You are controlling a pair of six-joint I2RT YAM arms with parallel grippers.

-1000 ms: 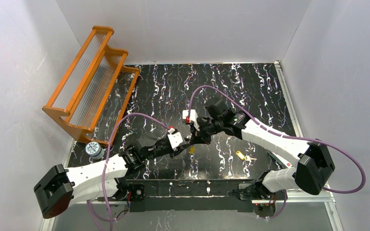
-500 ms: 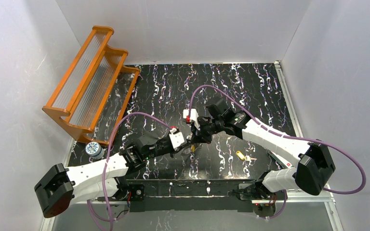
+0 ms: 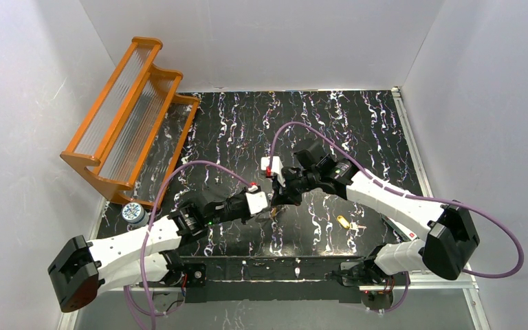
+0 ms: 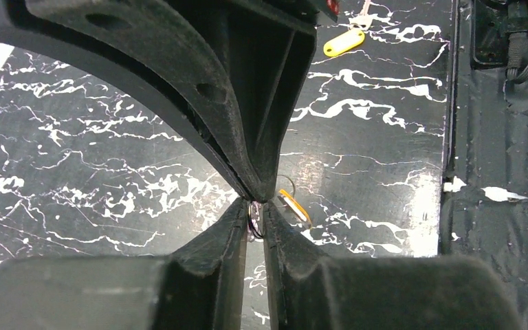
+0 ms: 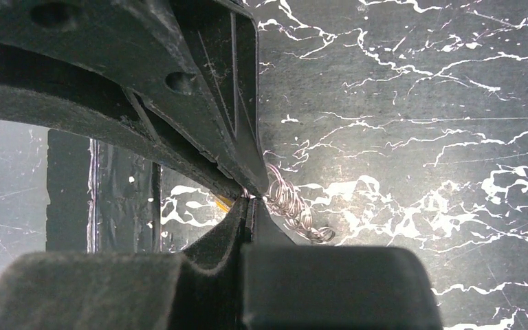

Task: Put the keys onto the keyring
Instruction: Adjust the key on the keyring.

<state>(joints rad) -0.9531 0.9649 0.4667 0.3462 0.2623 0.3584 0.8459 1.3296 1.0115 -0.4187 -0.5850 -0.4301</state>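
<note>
— Grey wire came nearest: the left hand [image 4: 255,206] was closed almost all the way, pinching a small loop of the keyring [image 5: 292,208] edge-on.
— And the right hand [image 5: 250,202]?
— Closed completely, tip to tip with the left, apparently clamping the same coil. An orange key [image 4: 293,206] showed just beyond the pinch.
— The other key?
— The yellow key [image 3: 344,222] lay loose on the table [image 3: 247,124], well apart to the right, its long axis roughly across the table, nearer the right arm. Neither hand was free to fetch it.
</note>
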